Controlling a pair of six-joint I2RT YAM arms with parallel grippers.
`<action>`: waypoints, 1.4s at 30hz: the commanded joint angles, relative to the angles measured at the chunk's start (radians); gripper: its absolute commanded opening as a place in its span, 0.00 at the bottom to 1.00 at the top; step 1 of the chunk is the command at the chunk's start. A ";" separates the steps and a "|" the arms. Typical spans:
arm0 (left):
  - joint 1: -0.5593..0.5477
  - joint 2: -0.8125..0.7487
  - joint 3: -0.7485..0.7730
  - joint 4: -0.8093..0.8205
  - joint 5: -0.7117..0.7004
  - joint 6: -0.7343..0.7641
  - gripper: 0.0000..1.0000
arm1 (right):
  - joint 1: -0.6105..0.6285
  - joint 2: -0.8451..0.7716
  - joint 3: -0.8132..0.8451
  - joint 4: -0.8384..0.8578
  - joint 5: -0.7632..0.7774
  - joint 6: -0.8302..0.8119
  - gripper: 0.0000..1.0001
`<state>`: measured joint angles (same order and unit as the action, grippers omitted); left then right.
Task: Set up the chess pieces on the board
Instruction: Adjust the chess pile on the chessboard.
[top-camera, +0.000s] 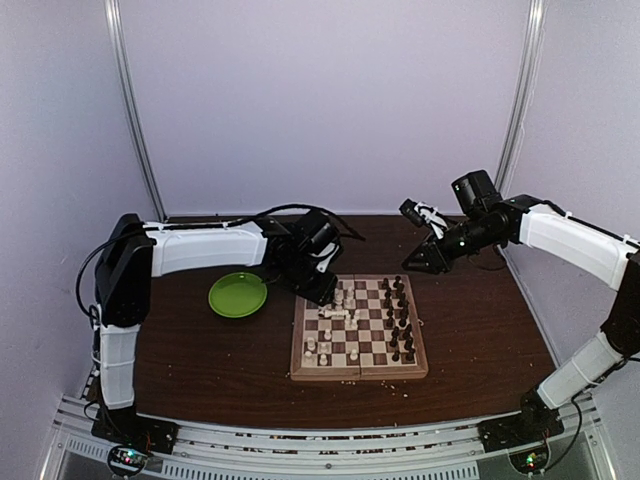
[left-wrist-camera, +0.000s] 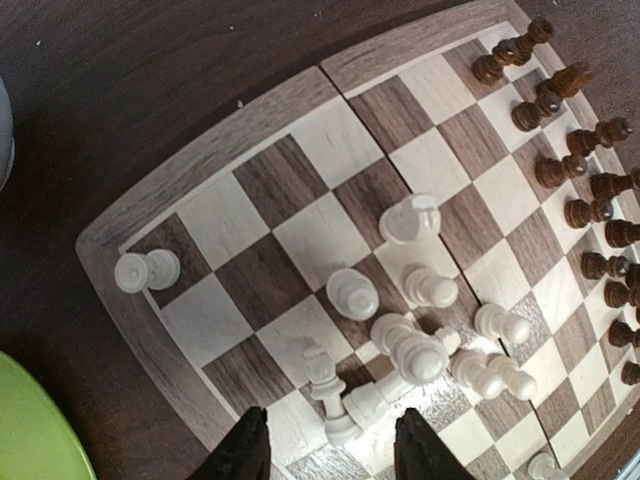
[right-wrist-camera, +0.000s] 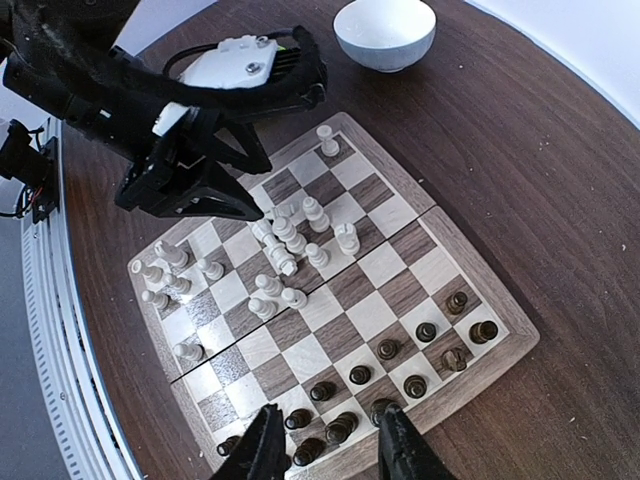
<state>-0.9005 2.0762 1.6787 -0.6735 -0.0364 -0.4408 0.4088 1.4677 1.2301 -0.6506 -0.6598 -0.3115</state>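
The chessboard lies mid-table. Dark pieces stand in two rows along its right side. White pieces are scattered on its left half, some lying down. My left gripper is open and empty, low over the board's far left corner. In the left wrist view its jaws stand either side of a fallen white piece, beside a cluster of white pieces. My right gripper is open and empty, high above the board's far right. In the right wrist view it hangs over the dark pieces.
A round green plate lies left of the board, and its edge shows in the left wrist view. A white bowl stands on the table beyond the board's white side. The left arm reaches over that side. Pale crumbs dot the dark table.
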 joint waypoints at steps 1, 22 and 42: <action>0.005 0.077 0.095 -0.073 -0.054 -0.011 0.43 | -0.007 0.015 0.005 0.002 -0.024 -0.010 0.32; 0.003 -0.002 -0.008 -0.042 0.036 0.043 0.45 | -0.010 0.050 0.018 -0.018 -0.044 -0.018 0.32; 0.018 0.054 0.001 0.035 0.034 0.014 0.32 | -0.013 0.073 0.023 -0.028 -0.055 -0.017 0.32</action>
<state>-0.8982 2.1094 1.6611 -0.6834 0.0032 -0.3912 0.4034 1.5284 1.2316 -0.6640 -0.6998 -0.3183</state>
